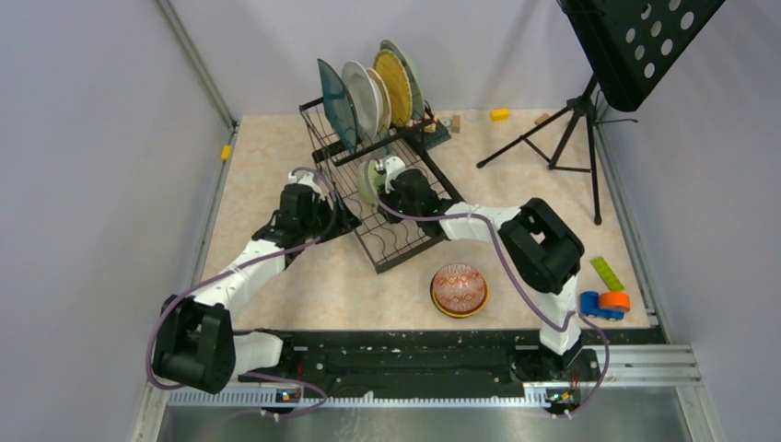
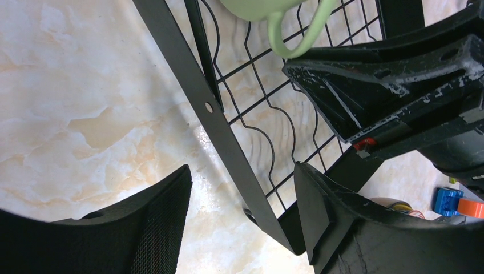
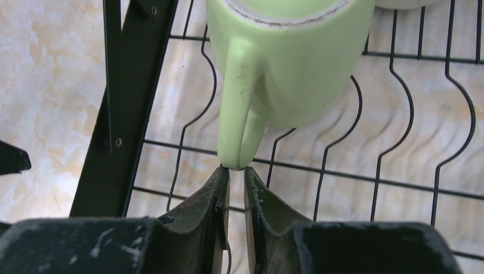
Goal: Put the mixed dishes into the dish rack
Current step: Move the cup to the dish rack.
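The black wire dish rack stands mid-table, with several plates upright in its raised section. A light-green mug lies in the flat tray. My right gripper is over the tray. In the right wrist view its jaws are nearly together, with the tips touching the end of the green mug's handle. My left gripper is open, and it straddles the rack's flat side bar in the left wrist view. A red-patterned bowl sits in a yellow-orange bowl.
A black music stand on a tripod fills the back right. A blue toy car and a green block lie at the right edge. Yellow blocks lie at the back and by the left wall.
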You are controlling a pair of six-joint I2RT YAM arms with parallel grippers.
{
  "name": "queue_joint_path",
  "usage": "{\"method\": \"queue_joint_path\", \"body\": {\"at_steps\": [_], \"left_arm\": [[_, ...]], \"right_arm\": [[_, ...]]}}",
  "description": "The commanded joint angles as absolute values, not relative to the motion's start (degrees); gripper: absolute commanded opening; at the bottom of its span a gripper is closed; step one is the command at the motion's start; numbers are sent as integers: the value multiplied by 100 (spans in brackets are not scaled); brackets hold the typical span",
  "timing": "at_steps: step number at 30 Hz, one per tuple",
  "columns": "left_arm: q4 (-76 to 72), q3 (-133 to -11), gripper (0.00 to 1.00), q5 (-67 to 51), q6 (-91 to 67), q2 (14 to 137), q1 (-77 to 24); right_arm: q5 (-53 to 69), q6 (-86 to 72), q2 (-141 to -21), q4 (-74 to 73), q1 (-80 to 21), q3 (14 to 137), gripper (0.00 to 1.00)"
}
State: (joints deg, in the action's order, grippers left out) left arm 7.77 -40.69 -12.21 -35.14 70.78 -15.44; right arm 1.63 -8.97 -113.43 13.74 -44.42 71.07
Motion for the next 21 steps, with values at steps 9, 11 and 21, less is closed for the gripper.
{"method": "queue_joint_path", "body": {"at_steps": [9, 11, 21], "left_arm": [[646, -4008, 70, -1213, -3454, 6940, -1528], [634, -3996, 70, -1222, -3455, 6936, -1529], [631, -3992, 70, -1236, -3434, 6946, -1529]], "right_arm": [[18, -452, -11821, 1874, -4187, 8002, 20], [-179, -488, -11898, 1914, -4175, 8080, 21], [-388, -1123, -12353, 2620, -4170, 8270, 21]]}}
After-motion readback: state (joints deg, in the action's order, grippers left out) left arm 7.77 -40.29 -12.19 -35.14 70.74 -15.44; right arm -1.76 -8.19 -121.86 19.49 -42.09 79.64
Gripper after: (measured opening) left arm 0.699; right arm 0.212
